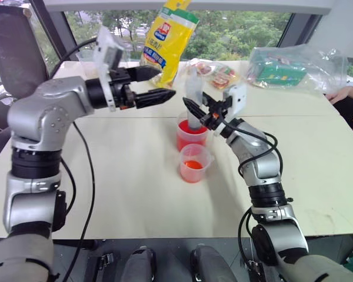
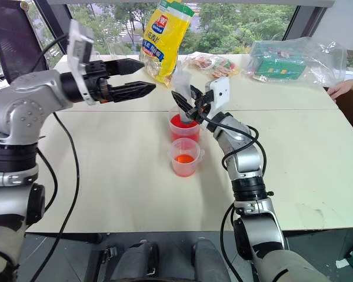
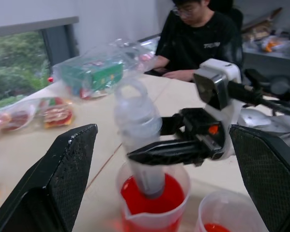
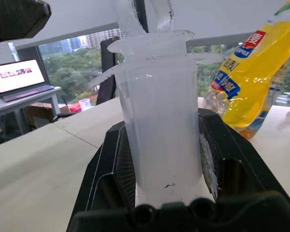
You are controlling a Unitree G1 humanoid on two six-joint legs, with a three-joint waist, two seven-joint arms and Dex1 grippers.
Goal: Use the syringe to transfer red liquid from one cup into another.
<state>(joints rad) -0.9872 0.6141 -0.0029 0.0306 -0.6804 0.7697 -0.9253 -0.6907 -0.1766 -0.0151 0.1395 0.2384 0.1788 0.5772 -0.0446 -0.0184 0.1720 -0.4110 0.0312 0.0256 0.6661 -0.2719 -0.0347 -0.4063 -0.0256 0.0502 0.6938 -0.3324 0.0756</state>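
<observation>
A: Where is the syringe (image 1: 193,97)?

B: Upright in the tall cup (image 1: 192,134), its lower end down in the red liquid (image 3: 150,202). The right pincer (image 1: 201,111) pinches the barrel from the right side, fingers pressed against the clear plastic; in the right wrist view the barrel stands between the two black pads (image 4: 123,169).

A: And the plunger?

B: Its ringed top stands above the barrel, clear of the right fingers.

A: The left pincer (image 1: 156,85)?

B: Spread wide, holding nothing. It points across to the right, level, above the surface (image 1: 135,176) and just left of the top of the syringe, much higher than the cup rim. In the left wrist view its two fingers (image 3: 53,183) stand one on either side of the syringe and the tall cup, touching neither.

A: The short cup (image 1: 194,163)?

B: Just near of the tall cup, close beside it; I cannot tell whether they touch. It has a shallow layer of red at the bottom, while the tall cup is filled well up.

A: Anything else on the surface?

B: At the far side, a yellow bag (image 1: 167,38) standing upright, some snack packets (image 1: 215,71) to its right, and a clear bag with a green box (image 1: 285,70) at far right. A person in a black shirt (image 3: 198,38) sits beyond the far right corner
</observation>
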